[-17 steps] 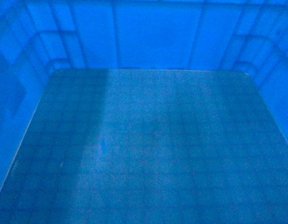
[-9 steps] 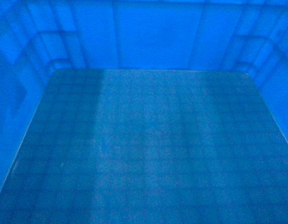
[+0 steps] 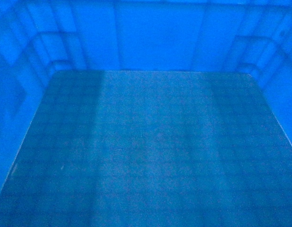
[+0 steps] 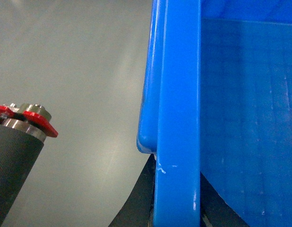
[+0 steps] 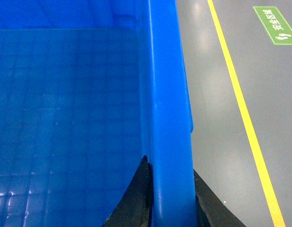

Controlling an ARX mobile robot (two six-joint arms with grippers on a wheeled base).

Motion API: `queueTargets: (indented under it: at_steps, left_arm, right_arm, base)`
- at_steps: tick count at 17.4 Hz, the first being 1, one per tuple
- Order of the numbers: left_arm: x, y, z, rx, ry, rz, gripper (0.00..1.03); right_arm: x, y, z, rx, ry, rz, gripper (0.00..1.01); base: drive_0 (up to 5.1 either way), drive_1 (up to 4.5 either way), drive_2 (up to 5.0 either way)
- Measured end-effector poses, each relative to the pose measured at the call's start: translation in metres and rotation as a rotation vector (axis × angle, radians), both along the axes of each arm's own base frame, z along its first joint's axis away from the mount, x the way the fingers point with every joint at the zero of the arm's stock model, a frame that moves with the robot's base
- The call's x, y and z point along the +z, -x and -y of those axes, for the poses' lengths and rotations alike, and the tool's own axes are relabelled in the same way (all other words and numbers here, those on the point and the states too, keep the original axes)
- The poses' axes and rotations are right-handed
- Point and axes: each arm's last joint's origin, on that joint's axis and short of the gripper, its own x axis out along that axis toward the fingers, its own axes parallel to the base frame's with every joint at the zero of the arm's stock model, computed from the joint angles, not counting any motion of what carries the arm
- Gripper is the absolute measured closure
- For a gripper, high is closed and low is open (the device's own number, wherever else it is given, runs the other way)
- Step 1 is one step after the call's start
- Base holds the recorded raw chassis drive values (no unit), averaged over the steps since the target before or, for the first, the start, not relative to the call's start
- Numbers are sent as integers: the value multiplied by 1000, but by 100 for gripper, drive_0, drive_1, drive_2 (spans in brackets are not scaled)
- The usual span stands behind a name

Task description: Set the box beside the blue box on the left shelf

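Across the earlier head frames the pale sheen on the crate floor has spread and dimmed; the framing barely shifts.

Head view: the blue crate fills everything, glossy gridded floor below ribbed walls. No shelf or other blue box shows.

Left wrist view: the left gripper clamps the crate's thick left rim, a dark finger on each side of the wall, grey floor beyond.

Right wrist view: the right gripper pinches the opposite rim the same way; only here a yellow line and green floor sign appear.

The crate looks stiff, empty, likely light but bulky; its slick plastic suggests opposite rim holds are the sensible grip.
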Motion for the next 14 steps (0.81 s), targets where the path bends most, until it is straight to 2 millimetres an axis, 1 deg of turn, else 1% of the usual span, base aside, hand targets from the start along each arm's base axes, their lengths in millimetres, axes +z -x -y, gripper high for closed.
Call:
queueTargets:
  at_steps: [2, 14]
  left_arm:
    - [0, 0, 0, 0, 1, 2, 95]
    - [0, 0, 0, 1, -1, -1, 95]
  right_arm:
    - [0, 0, 0, 0, 0, 0, 91]
    - [0, 0, 0, 1, 1, -1, 91]
  base:
    - [0, 0, 0]
    - [-15, 394, -424]
